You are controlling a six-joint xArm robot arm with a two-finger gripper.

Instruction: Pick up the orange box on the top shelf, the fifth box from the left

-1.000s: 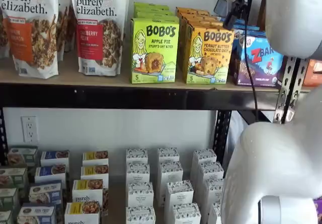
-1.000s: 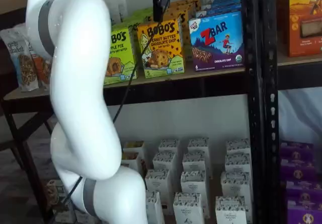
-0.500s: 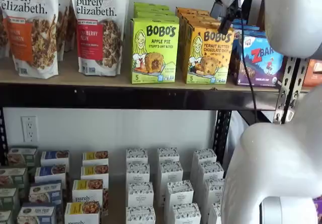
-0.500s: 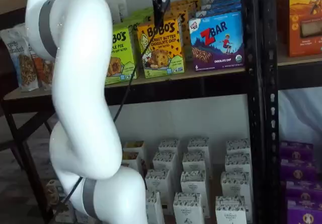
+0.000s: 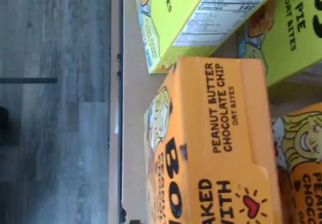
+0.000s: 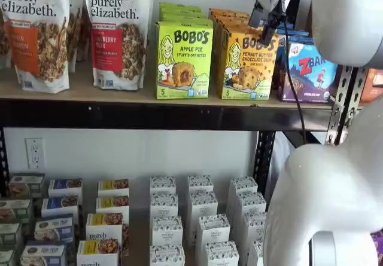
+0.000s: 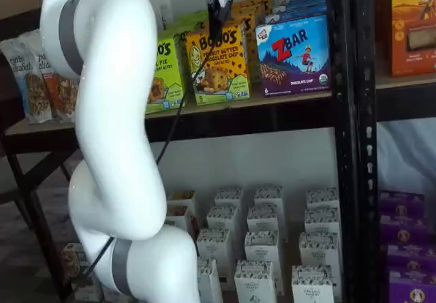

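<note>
The orange box point(image 6: 248, 63), a Bobo's Peanut Butter Chocolate Chip carton, stands at the front of its row on the top shelf point(image 6: 90, 95). It stands between a lime-green Bobo's box point(image 6: 183, 60) and a blue ZBar box point(image 6: 308, 72). In both shelf views my gripper point(image 6: 270, 14) hangs just above the orange box's top front edge; in a shelf view point(image 7: 216, 13) its black fingers show side-on, with no gap to be seen. The wrist view looks down on the orange box's top face point(image 5: 216, 143), close below.
More orange boxes stand behind the front one point(image 7: 248, 7). Granola bags point(image 6: 116, 33) stand to the left on the plank. A black upright point(image 7: 351, 139) rises to the right of the ZBar box. Small white boxes point(image 6: 200, 218) fill the lower level. My white arm point(image 7: 112, 133) stands before the shelves.
My gripper has shifted slightly left, closer over the orange box's top. The boxes have not moved.
</note>
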